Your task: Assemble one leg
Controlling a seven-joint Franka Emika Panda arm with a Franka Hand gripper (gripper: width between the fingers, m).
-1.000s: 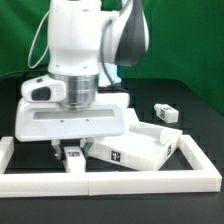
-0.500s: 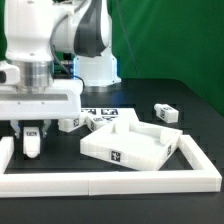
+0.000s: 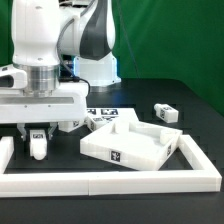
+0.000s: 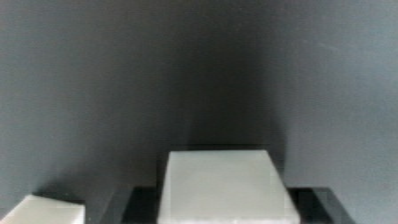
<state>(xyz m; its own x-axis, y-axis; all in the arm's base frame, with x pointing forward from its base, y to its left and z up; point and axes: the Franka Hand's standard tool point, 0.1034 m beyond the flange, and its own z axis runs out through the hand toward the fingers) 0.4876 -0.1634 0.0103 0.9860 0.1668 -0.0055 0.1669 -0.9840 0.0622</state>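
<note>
Glossy white arm [image 3: 42, 40] with dark grey joints and black jaws.

The leg [image 3: 37, 147] looks smooth matt white plastic, the table [image 3: 192, 125] matt black.

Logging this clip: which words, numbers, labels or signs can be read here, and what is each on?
No words, brands or numbers are readable in either view.
Large flat white slab, front wall: square black-and-white marker tag, pattern only.
Small white post-shaped plastic leg at the exterior view's right: marker tag, too small to read.
Thin white marker board: blurred tags.
Held white leg in the tool: marker tag visible.
</note>
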